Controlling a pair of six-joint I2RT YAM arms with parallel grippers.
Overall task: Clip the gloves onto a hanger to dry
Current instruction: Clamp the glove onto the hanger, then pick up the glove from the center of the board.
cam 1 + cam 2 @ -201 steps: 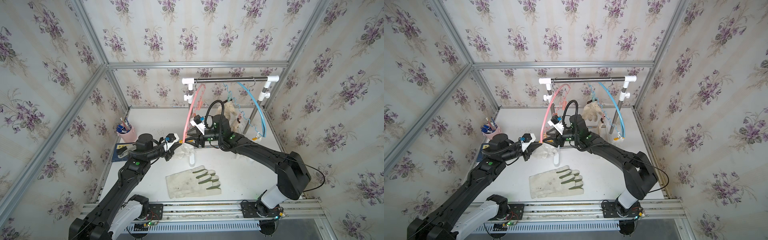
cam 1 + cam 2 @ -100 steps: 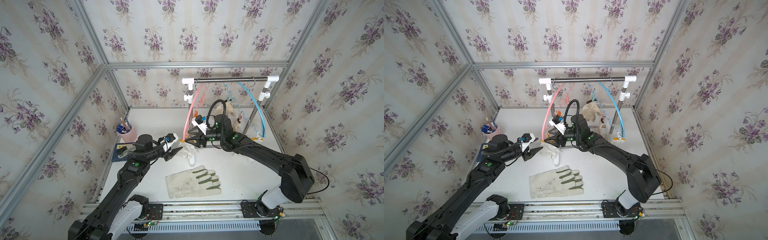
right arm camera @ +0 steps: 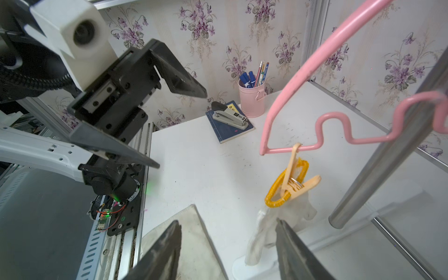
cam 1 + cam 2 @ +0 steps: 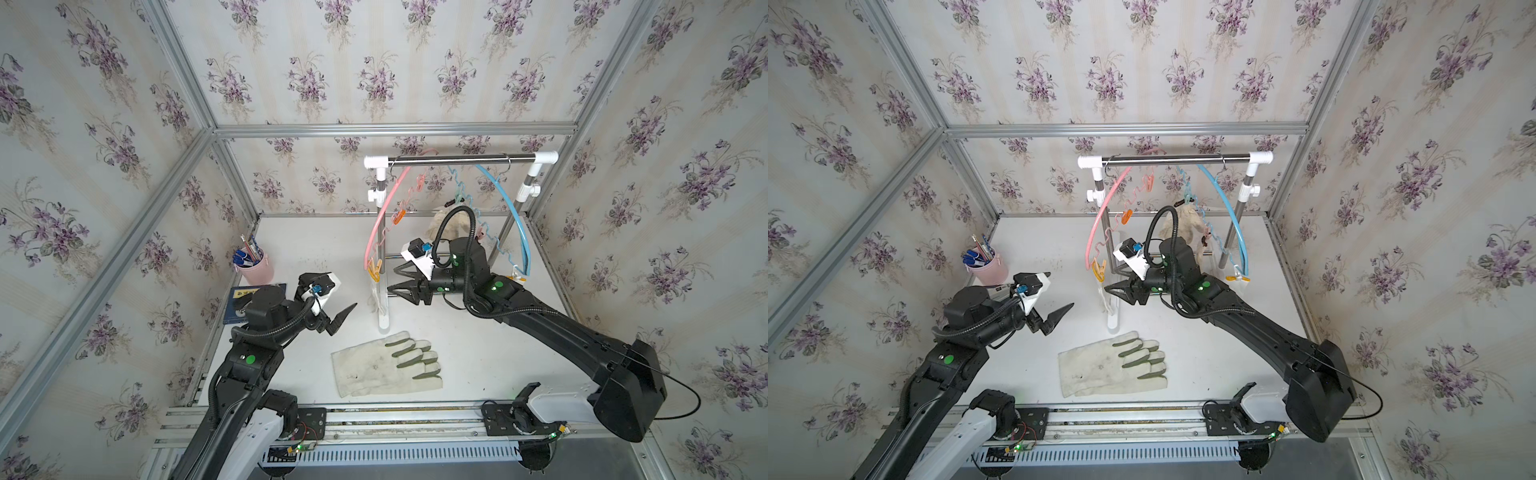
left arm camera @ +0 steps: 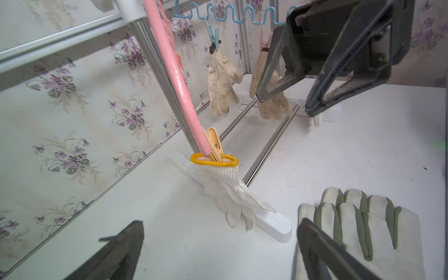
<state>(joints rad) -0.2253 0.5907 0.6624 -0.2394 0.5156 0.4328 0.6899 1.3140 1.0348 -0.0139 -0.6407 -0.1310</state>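
- While both top views take in the whole tabletop [image 4: 478, 357], only the left wrist view plainly shows two beige gloves [image 5: 220, 82] hanging pegged.
- Canvas glove [image 4: 386, 370] flat near front edge, bare tabletop around.
- White knitted glove [image 5: 228, 191] hangs from pink hanger [image 5: 175, 72] by yellow peg [image 5: 214, 145].
- Left gripper [image 4: 1062, 289] wide, empty; right gripper [image 4: 392, 279] half-spread, empty, near peg.

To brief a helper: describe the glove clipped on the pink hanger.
On the drying rack, follow the pink hanger to its low tip. A yellow peg holds a white knitted glove by its yellow cuff; the nearest hung gloves are dirty beige.
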